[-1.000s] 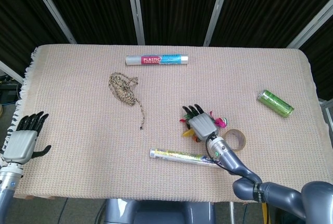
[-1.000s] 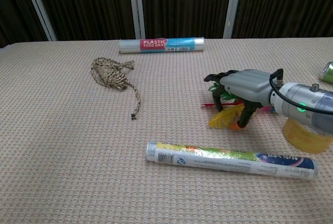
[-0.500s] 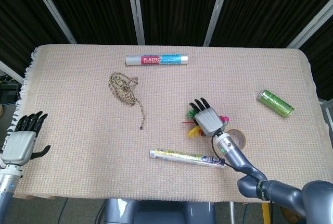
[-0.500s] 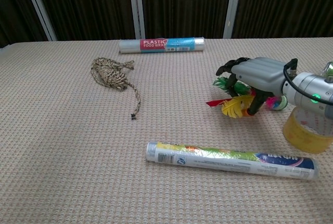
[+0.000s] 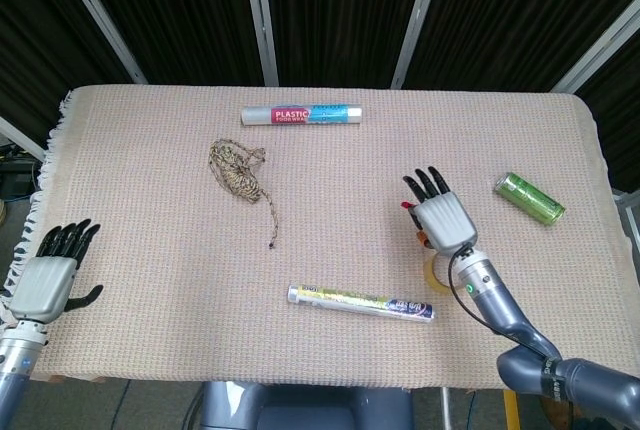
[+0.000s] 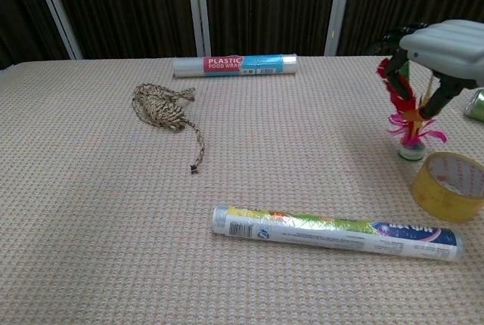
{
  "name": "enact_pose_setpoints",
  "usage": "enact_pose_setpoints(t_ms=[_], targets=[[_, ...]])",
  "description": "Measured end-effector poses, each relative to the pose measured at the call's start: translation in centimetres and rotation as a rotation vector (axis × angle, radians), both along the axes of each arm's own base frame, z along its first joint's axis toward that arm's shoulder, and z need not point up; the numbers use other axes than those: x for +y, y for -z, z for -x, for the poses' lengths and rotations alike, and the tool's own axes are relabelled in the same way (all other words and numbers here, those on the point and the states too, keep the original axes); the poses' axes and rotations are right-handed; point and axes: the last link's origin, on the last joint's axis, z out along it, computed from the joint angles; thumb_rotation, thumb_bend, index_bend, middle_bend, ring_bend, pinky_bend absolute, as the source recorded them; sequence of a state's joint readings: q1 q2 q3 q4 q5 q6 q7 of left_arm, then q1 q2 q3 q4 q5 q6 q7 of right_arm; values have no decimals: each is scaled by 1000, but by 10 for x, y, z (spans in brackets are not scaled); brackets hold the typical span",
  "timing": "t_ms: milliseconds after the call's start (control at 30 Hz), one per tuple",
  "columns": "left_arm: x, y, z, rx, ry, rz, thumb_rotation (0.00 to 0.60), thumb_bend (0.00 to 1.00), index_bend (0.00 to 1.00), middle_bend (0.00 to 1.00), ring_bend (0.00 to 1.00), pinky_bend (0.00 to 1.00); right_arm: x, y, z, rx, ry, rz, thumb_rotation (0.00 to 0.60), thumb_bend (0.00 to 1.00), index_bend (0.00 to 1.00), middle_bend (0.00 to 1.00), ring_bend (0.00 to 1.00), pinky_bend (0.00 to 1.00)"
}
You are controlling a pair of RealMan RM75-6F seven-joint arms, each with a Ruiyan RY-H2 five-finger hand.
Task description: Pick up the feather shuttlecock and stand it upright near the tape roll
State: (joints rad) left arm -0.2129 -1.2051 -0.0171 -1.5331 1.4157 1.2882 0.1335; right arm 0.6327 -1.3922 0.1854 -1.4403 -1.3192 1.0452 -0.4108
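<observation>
You are looking at a plastic food wrap roll (image 5: 301, 115) lying at the far side of the table (image 5: 150, 250), a twine bundle (image 5: 238, 171) sitting nearer, a foil-wrapped tube (image 5: 360, 302) lying along the near edge, and a green can (image 5: 529, 198) resting on its side at the right

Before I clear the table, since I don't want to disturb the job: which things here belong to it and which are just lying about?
Job:
feather shuttlecock, held by the right hand
tape roll

Lying about:
plastic wrap box
twine bundle
foil-wrapped roll
green can
</observation>
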Motion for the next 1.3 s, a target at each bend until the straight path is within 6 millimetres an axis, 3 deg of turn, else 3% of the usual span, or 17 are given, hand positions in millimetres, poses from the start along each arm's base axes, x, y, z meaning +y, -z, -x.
enact_pose_setpoints(t_ms=[167,233,400,467,700,867,1067,1300], targets=[[-2,1,-2,1,5,-1,600,255,0,0,0,0,-5,-21,12,15,48,34,600,184,589,90,0,0],[-3,2,-3,-1,5,1,600,252,0,0,0,0,-7,-26,16,20,65,39,600,184,483,53,0,0],[-3,4,-5,-3,7,8,600,254,0,0,0,0,-2,-38,25,30,86,41,600,176,74,0,0,0],[-3,4,-5,-5,8,13,600,254,0,0,0,0,4,-44,26,27,91,41,600,149,6,0,0,0],[-5,3,-6,-22,17,26,600,256,0,0,0,0,43,-74,18,2,86,81,600,82,0,0,0,0],[-7,-4,-7,-39,30,16,600,253,0,0,0,0,95,-107,16,-6,127,167,600,80,0,0,0,0],[-11,-13,-10,-55,65,-14,600,256,0,0,0,0,167,-142,48,-74,299,339,600,80,0,0,0,0],[-21,-18,-17,-61,119,-41,600,256,0,0,0,0,199,-135,95,-125,383,394,600,80,0,0,0,0]])
